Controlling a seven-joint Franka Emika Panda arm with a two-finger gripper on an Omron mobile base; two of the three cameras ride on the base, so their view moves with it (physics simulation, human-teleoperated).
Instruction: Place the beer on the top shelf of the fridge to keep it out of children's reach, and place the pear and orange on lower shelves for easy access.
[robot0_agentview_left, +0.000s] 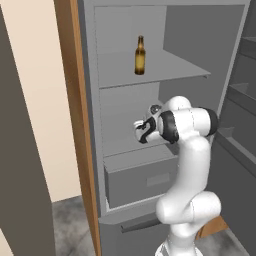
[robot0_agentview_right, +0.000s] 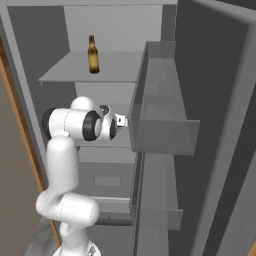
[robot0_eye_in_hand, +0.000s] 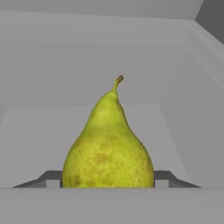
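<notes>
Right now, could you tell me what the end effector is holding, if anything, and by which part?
The end effector flanks the pear at its wide lower body, stem up, a fingertip at each side. Whether it grips or has just let go cannot be told.

Yellow-green pear (robot0_eye_in_hand: 108, 148) (brown-speckled), brown beer (robot0_agentview_left: 140, 56), grey fridge (robot0_agentview_left: 200, 30)

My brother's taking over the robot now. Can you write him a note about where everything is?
Tool: fingers on either side of the pear, inside the fridge over a lower shelf; firm grip or just letting go, can't tell.
Beer: upright on the top shelf. Done.
Left: finish setting the pear down, then shelve the orange, also low.
</notes>
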